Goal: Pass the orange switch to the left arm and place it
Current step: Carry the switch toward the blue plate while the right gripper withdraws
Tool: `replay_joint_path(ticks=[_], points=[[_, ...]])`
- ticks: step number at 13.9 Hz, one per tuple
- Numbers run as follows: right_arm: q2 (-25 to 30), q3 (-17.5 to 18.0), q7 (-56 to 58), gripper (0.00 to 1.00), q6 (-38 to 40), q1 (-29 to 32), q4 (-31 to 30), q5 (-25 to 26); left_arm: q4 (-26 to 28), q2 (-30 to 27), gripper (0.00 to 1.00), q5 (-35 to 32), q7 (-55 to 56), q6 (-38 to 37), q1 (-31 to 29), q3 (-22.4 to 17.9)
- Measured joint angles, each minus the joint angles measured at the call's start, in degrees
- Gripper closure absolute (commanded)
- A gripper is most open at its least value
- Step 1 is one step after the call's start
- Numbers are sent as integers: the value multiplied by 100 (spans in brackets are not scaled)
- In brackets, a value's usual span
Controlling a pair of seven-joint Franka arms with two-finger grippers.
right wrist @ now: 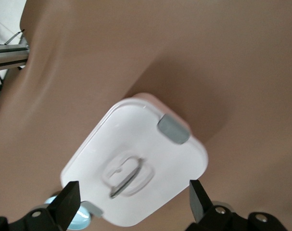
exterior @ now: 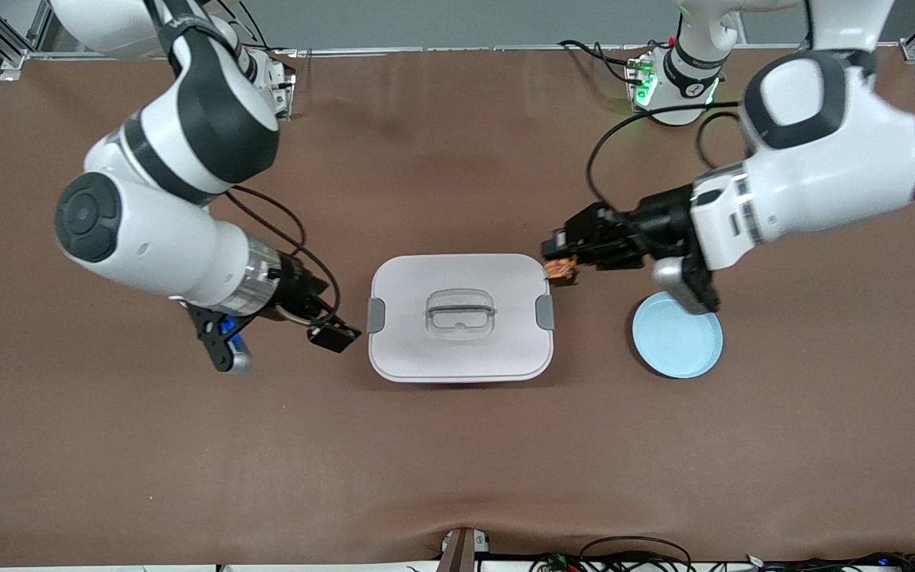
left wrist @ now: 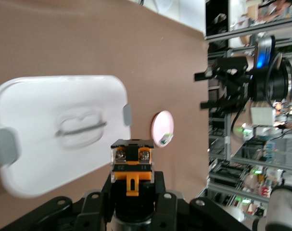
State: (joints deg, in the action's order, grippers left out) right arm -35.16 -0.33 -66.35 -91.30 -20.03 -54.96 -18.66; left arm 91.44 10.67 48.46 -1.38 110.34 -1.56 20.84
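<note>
Orange switch [exterior: 561, 271]: clamped between the closed fingers [left wrist: 160, 192] of the left gripper [exterior: 562, 256], held in the air at the corner of the box [exterior: 461, 317] toward the left arm's end of the counter [exterior: 457, 461]. Right gripper [exterior: 336, 333]: fingers [right wrist: 69, 201] spread wide, holding nothing, hovering just beside the box's other end. Blue plate [exterior: 678, 335]: on the counter under the left arm.

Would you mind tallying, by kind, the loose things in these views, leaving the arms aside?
Plates: 2, the blue plate and the pink plate
Boxes: 1, the white box
Switches: 1, the orange switch
Small parts: 1, the green-and-clear part
Total: 5
</note>
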Motion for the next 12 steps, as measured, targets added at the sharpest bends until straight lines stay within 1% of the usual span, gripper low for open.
replay_joint_path(ticks=[3, 5, 7, 8, 10, 12], points=[[48, -22, 1631, 0, 521, 584, 2, 308, -20, -438, 100, -615, 285, -883, -464, -17], [98, -22, 2841, 0, 815, 867, 2, 697, -131, -646, 100, -1318, 427, -1556, -710, -29], [123, -26, 3852, 0, 1000, 1051, 2, 1090, -265, -752, 100, -2186, 763, -2274, -904, -38], [132, -28, 4227, 0, 1046, 1140, 2, 1204, -293, -768, 100, -2625, 1060, -2477, -942, -41], [175, -32, 4791, 0, 1108, 1343, 2, 1334, -276, -748, 100, -3255, 1658, -2723, -946, -38], [207, -33, 5317, 0, 1146, 1535, 3, 1471, -166, -681, 100, -3861, 2388, -2792, -889, -8]])
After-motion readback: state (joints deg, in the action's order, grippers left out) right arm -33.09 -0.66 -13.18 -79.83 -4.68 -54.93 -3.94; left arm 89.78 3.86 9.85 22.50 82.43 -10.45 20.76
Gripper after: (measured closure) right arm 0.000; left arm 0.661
